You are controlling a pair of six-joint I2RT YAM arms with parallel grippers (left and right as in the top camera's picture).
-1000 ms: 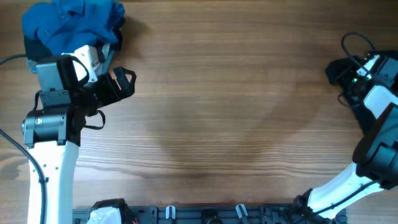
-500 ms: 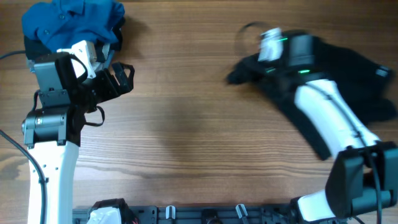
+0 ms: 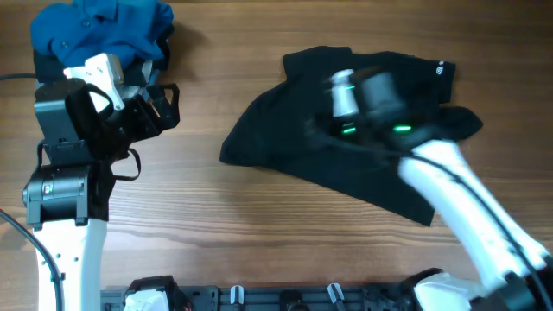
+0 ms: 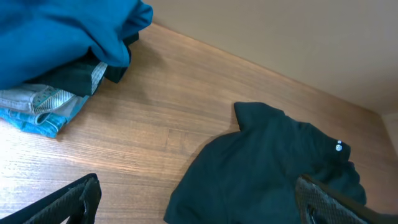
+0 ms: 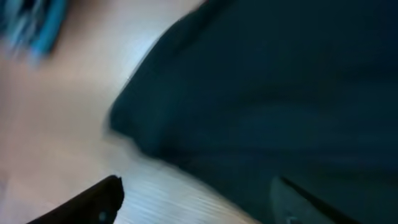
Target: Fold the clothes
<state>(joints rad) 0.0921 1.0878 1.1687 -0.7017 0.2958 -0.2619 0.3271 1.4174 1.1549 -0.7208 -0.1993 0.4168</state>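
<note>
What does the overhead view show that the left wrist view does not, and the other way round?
Only the overhead view shows the right arm, blurred, reaching over the black T-shirt, and the body of the left arm. Only the left wrist view shows the pale wall behind the table. Both show the black T-shirt crumpled on the wooden table, apart from the blue shirt.
</note>
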